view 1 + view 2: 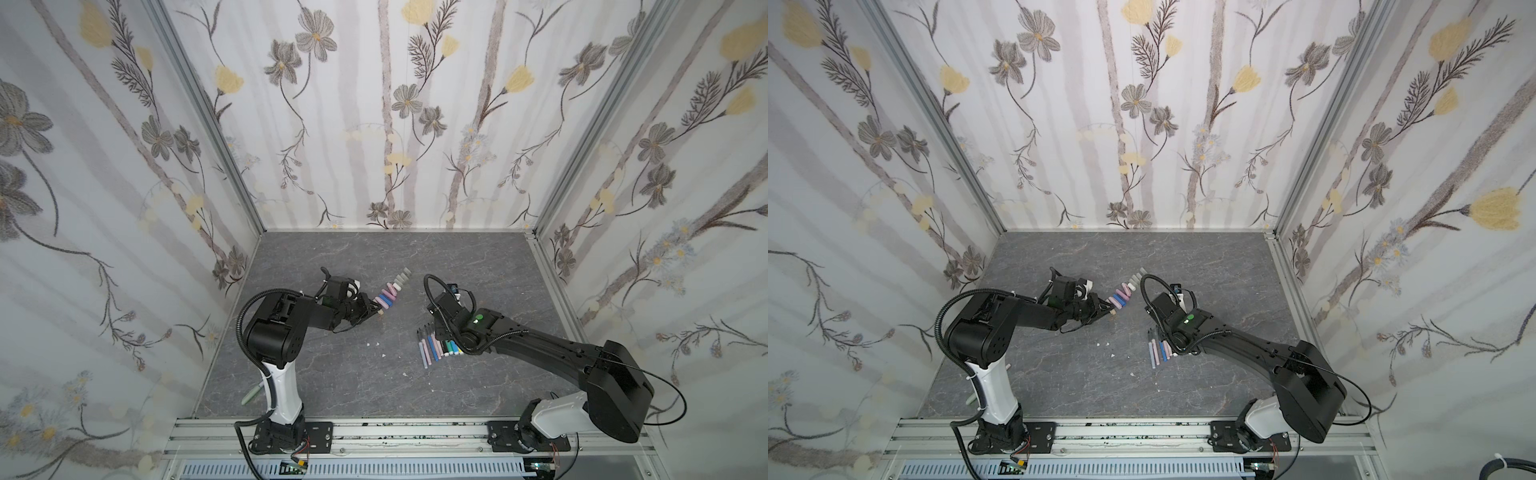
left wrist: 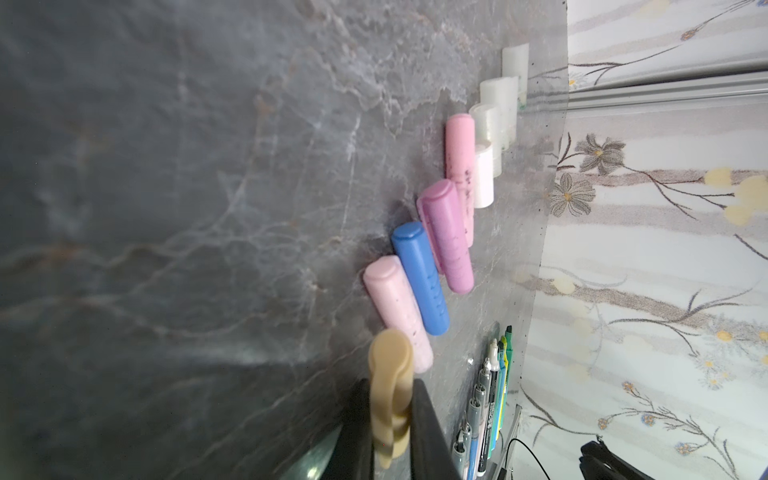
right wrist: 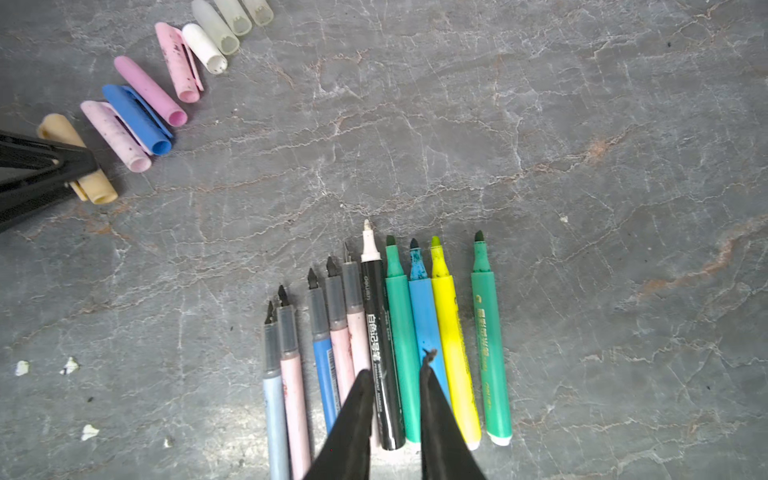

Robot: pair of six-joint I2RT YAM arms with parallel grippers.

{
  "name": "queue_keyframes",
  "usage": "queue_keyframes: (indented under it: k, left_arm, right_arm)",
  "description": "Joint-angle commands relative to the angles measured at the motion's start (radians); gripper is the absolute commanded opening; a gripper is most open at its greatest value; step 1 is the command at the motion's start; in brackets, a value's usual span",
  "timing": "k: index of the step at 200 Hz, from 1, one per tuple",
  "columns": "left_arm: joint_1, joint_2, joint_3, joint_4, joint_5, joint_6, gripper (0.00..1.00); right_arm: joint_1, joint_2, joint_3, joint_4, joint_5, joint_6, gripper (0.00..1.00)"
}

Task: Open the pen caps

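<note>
1. The tan cap [image 2: 390,357] lies on its side, low on the table [image 2: 166,208]. It sits between the fingers of the left gripper [image 2: 391,386], which pinch its sides. Its rounded closed end sticks out past the fingertips.
2. It is the end one of a slanted row of caps [image 1: 392,289] that runs away from that gripper toward the back wall.
3. Just beside it lies a pale pink cap [image 3: 116,137]. Then come a blue cap [image 3: 137,120], a purple cap [image 3: 149,91], a pink cap [image 3: 178,62] and a white cap [image 3: 203,48]. Three frosted grey caps [image 3: 216,27] follow, all free of any gripper.
4. Well apart from the row, ten uncapped pens [image 3: 415,316] lie side by side, tips toward the caps.
5. The right gripper [image 3: 395,370] hangs over the pens' rear halves. Its fingers stand slightly apart with nothing between them.
6. A few white scraps [image 3: 68,365] dot the table between the arms.
7. A green pen [image 1: 251,395] lies by the left arm's base.
</note>
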Motion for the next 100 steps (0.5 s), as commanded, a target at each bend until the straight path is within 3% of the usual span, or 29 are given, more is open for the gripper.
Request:
queue_keyframes:
  k: [1,28,40,55,100]
  left_arm:
    - [0.0,0.004,0.008,-0.016,-0.035,-0.013,0.21]
    - [-0.001,-0.011,0.008,-0.03,-0.034,-0.017,0.29]
    - [-0.001,-0.022,0.008,-0.032,-0.022,-0.019,0.41]
    - [0.001,-0.042,0.007,-0.038,-0.014,-0.022,0.49]
    - [0.003,-0.17,-0.013,-0.09,-0.017,-0.022,0.53]
  right_arm:
    - [-0.006,-0.012,-0.012,-0.009,0.014,-0.004,0.22]
    - [-0.008,-0.012,-0.008,-0.004,0.007,-0.011,0.28]
    - [-0.008,-0.012,-0.001,-0.004,0.004,-0.019,0.31]
    - [-0.007,-0.017,0.0,0.007,0.005,-0.034,0.34]
    - [-0.007,-0.053,0.004,0.053,-0.012,-0.077,0.46]
